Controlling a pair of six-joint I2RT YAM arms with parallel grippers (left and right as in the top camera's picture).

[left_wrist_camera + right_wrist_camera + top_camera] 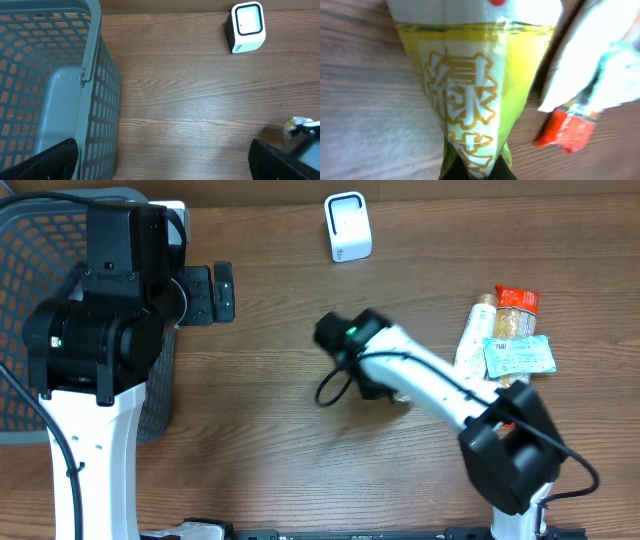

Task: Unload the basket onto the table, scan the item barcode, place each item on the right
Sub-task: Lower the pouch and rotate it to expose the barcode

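Observation:
The item, a green-and-yellow packet [470, 90] with gold characters, fills the right wrist view. My right gripper [475, 172] is shut on its narrow lower end. From overhead the right gripper [388, 390] sits low over the table's middle, and the packet is mostly hidden under the arm. The white barcode scanner [347, 226] stands at the far edge, also seen as the scanner [246, 26] in the left wrist view. My left gripper [162, 165] is open and holds nothing, hovering beside the basket, with the left gripper [215, 292] well left of the scanner.
A grey mesh basket [30, 300] stands at the left edge, its wall [102, 100] close to my left fingers. More packets [510, 340] lie in a pile at the right, including a white one [590, 60] and a red one [567, 132].

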